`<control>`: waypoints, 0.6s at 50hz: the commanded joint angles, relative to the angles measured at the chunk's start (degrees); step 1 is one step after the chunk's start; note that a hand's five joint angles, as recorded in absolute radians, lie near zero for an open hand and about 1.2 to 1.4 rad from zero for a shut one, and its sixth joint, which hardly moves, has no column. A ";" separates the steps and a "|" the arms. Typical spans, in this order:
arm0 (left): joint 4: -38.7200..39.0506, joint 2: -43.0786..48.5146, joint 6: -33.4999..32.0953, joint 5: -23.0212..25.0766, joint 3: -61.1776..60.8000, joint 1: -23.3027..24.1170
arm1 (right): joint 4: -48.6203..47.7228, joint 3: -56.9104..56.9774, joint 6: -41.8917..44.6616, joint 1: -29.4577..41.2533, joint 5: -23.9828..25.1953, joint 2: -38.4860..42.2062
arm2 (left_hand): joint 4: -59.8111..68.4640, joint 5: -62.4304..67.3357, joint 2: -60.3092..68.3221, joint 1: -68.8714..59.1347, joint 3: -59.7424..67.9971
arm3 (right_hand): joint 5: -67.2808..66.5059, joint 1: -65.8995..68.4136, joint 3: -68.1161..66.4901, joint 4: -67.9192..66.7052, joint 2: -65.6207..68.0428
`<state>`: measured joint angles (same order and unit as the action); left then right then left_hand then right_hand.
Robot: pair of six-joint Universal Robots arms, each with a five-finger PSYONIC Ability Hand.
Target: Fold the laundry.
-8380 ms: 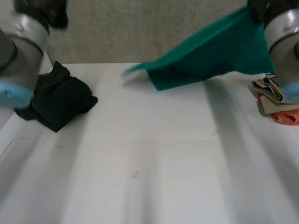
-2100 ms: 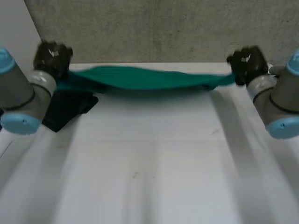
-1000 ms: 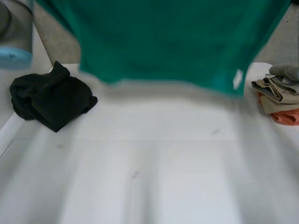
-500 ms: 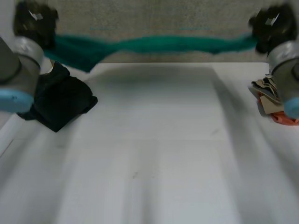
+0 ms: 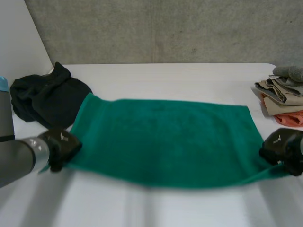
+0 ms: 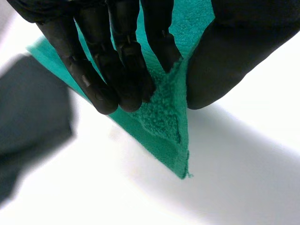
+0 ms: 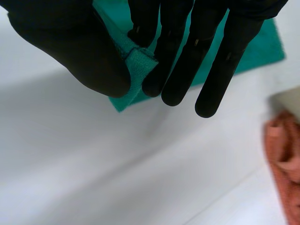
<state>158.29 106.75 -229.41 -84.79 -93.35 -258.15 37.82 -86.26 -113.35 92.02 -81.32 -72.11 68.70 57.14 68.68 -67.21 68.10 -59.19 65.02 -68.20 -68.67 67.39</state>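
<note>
In the head view the near edge of the green towel [image 5: 165, 142] was smeared, and we could not trace its hem. The left hand [image 5: 59, 147] covered the towel's near left corner. The right hand [image 5: 283, 150], itself cut by the picture's border, covered the near right corner. The pile of folded clothes [image 5: 284, 92] ran off the frame. In the left wrist view a dark blurred mass [image 6: 33, 126] lay beside the towel, and we could not tell what it was. In the right wrist view an orange cloth [image 7: 283, 159] was blurred and cut off.
</note>
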 commanded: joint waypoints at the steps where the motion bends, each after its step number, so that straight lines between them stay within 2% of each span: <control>1: -12.13 -1.81 3.53 -2.05 -0.78 3.09 | 3.14 -3.48 9.20 -3.25 5.12 -1.73 | 11.30 12.86 11.32 -12.79 11.90 | -10.81 14.98 -11.80 -11.33 12.61; 7: -6.26 1.43 4.06 -2.92 5.17 5.11 | -0.98 1.53 4.73 -2.20 2.48 3.54 | 11.30 12.86 11.32 -12.79 11.90 | -10.81 14.98 -11.80 -11.33 12.61; 11: -0.11 5.99 4.15 -4.33 12.37 6.25 | -9.57 7.40 -3.34 -0.10 0.20 8.81 | 11.30 12.86 11.32 -12.79 11.90 | -10.81 14.98 -11.80 -11.33 12.61; 19: 11.68 19.34 3.89 -8.10 29.15 7.92 | -25.57 14.79 -12.67 3.59 -3.58 16.90 | 11.30 12.86 11.32 -12.79 11.90 | -10.81 14.98 -11.80 -11.33 12.61; 30: 13.10 36.41 1.95 -13.91 52.63 10.21 | -45.61 22.35 -15.49 6.58 -5.25 25.60 | 11.30 12.86 11.32 -12.79 11.90 | -10.81 14.98 -11.80 -11.33 12.61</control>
